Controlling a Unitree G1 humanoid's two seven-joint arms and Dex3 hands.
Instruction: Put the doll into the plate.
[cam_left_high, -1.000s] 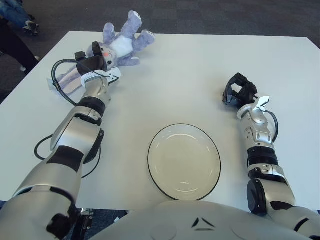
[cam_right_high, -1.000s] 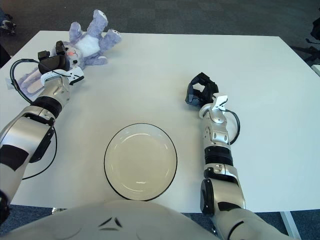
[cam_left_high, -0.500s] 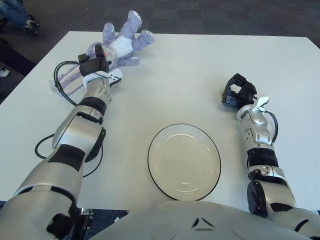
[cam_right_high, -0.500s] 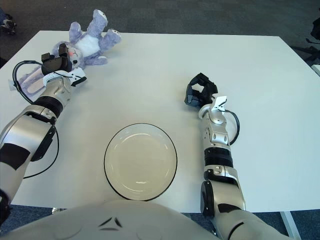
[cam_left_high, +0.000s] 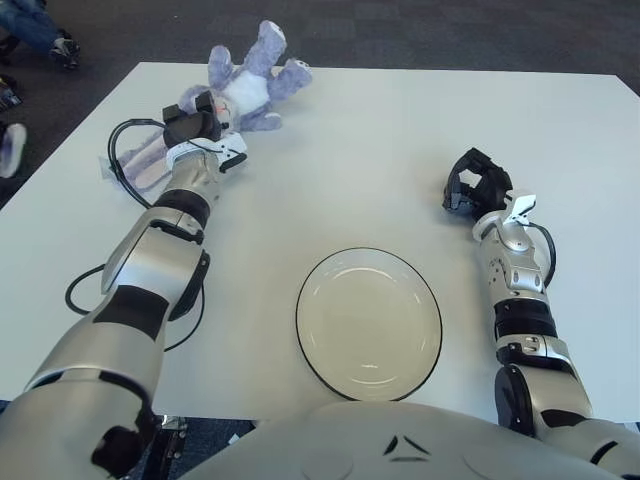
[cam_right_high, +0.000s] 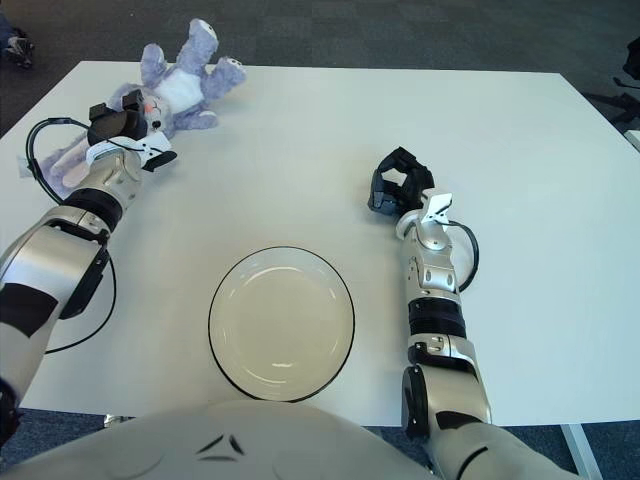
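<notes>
Toward the far left corner of the white table (cam_left_high: 360, 150), a purple doll (cam_left_high: 240, 92) lying sprawled, head toward the left hand (cam_left_high: 192, 125); black fingers set right against the doll's head, though whether closed on it or merely touching cannot be told; no lift evident, doll flat on the tabletop. Near the front edge, a round plate (cam_left_high: 368, 322), bare, well apart from the doll. Off to the plate's right, the right hand (cam_left_high: 473, 183), fingers curled, holding nothing. Judged barely begun: securing, lifting, carrying across and setting down all left to do.
</notes>
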